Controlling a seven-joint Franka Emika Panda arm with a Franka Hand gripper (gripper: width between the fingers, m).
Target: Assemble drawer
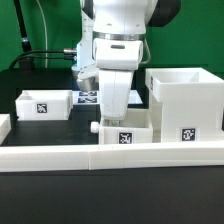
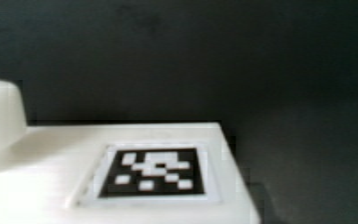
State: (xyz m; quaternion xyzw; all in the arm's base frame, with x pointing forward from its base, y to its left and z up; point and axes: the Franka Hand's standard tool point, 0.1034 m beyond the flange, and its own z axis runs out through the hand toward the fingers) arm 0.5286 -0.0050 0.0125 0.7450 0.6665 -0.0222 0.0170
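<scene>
- While the gripper [image 1: 113, 110] hangs low over the near tray [image 1: 145, 132], which sits by the border wall [image 1: 60, 157] between the other tray [image 1: 45, 103] and the housing [image 1: 185, 100] in the exterior view, its fingertips are hidden, so I cannot tell whether it grips.
- In the wrist view the tag [image 2: 153, 170] lies close below; I judge it best to make sure of the grip on the wall and slide the tray toward the housing.

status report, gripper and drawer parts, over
Gripper low at the middle tray, open or shut unclear. Other tray and housing stand apart, nothing joined yet. No obstruction seen.
</scene>
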